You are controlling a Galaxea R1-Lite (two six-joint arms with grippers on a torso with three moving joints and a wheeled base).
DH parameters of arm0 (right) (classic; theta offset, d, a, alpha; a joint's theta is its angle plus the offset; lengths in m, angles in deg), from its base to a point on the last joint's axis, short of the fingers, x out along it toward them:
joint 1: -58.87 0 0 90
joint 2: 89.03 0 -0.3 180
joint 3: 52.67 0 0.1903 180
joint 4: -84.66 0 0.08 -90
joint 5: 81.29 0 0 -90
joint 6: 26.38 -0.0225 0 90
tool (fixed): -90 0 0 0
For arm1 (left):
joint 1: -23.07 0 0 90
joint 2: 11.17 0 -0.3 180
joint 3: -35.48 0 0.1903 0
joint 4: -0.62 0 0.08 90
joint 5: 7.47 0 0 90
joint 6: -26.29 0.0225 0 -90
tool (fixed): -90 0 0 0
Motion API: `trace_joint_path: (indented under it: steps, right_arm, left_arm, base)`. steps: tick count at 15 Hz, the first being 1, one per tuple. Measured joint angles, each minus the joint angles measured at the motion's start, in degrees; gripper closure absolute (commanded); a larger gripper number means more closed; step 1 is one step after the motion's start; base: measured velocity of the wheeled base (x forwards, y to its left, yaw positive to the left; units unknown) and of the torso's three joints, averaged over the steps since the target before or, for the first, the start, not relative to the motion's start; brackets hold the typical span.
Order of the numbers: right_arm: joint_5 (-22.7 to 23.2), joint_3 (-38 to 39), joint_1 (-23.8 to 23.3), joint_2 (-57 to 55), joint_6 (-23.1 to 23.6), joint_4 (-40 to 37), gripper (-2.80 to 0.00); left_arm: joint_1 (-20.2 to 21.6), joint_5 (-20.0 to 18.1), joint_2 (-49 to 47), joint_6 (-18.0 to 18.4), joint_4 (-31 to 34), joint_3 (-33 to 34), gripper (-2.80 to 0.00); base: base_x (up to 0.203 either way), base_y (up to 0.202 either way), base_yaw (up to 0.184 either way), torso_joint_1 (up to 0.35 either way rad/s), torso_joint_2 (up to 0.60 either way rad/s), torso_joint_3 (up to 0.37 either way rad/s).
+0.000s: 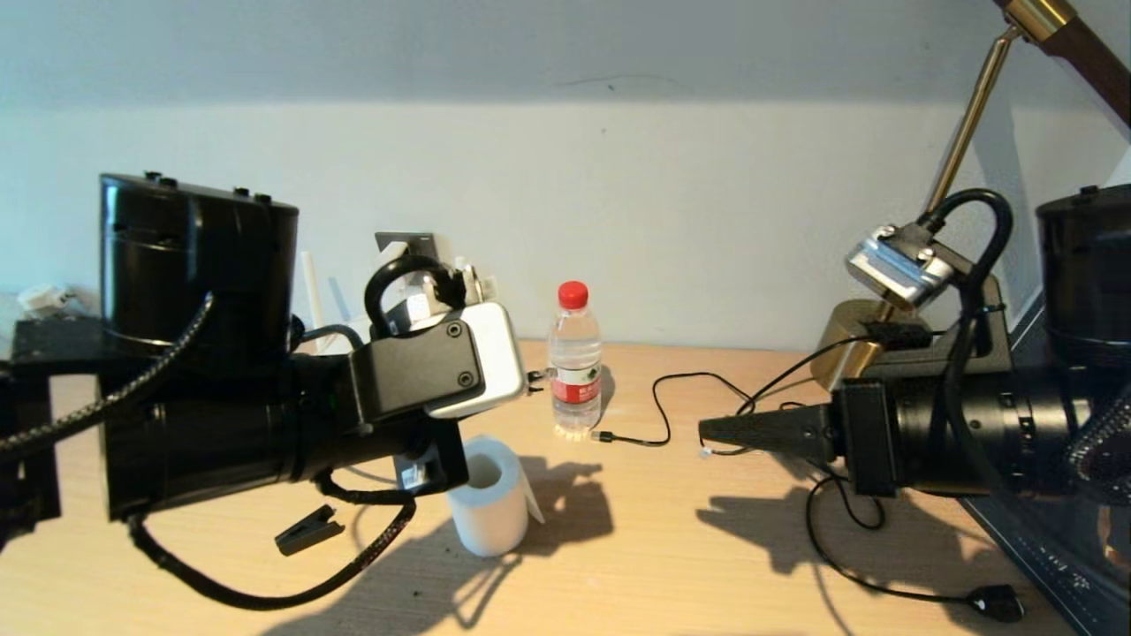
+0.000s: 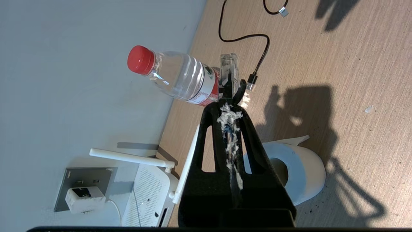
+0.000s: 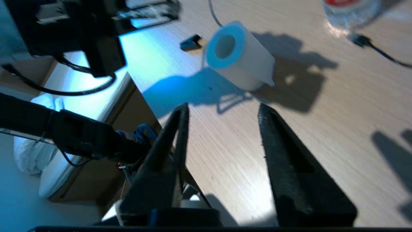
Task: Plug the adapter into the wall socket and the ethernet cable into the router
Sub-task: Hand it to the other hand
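**Adapter seated in the socket; ethernet plug in hand, right gripper next**

The adapter (image 2: pixel 84 199) already sits in the wall socket (image 2: pixel 84 188), its dark label face outward and its thin white cord trailing toward the router (image 2: pixel 146 196), which lies flat on the worktop (image 1: pixel 689 548) against the wall just beside the socket, antennas up.

The left gripper (image 2: pixel 229 91) hangs above the worktop near the water bottle (image 2: pixel 180 79), jaws clenched on a clear ethernet plug (image 2: pixel 228 71). The plug sticks straight out beyond the fingertips, its long axis in line with the gripper and aimed at the far end of the worktop, away from the router. The ethernet cable itself cannot be traced behind the jaws.

The right gripper (image 3: pixel 222 112) hovers over bare worktop, well apart from the paper roll (image 3: pixel 239 54), jaws released and holding nothing. A thin black cord (image 1: pixel 658 415) lies loose between bottle and lamp base (image 1: pixel 853 340).

The step in hand, as I judge it, is bringing the open right gripper to the plug in the left jaws, to take or re-grip it. To plug it in well afterwards, the wrist holding it should swing until the plug's long axis points squarely at a port, latch side correctly turned, then push straight in along that axis without rocking. The grip should stay firm; the bottle and paper roll stand close enough to be knocked.
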Motion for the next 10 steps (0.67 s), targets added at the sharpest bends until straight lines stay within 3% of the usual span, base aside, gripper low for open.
trace_joint_path:
  steps: [3, 10]
  right_arm:
    - [-0.35, -3.69, 2.63, -3.10, -0.05, 2.96, -2.80]
    - [-0.38, -8.00, 3.59, -6.51, -0.22, 3.40, -2.80]
  left_arm:
    - [-1.05, 0.09, 0.02, 0.06, -0.06, -0.08, 0.00]
    - [-4.30, 0.02, -0.25, 0.10, -0.45, -0.01, 0.00]
  base:
    - [0.000, 0.000, 0.000, 0.000, 0.00, 0.000]
    - [0.000, 0.000, 0.000, 0.000, 0.00, 0.000]
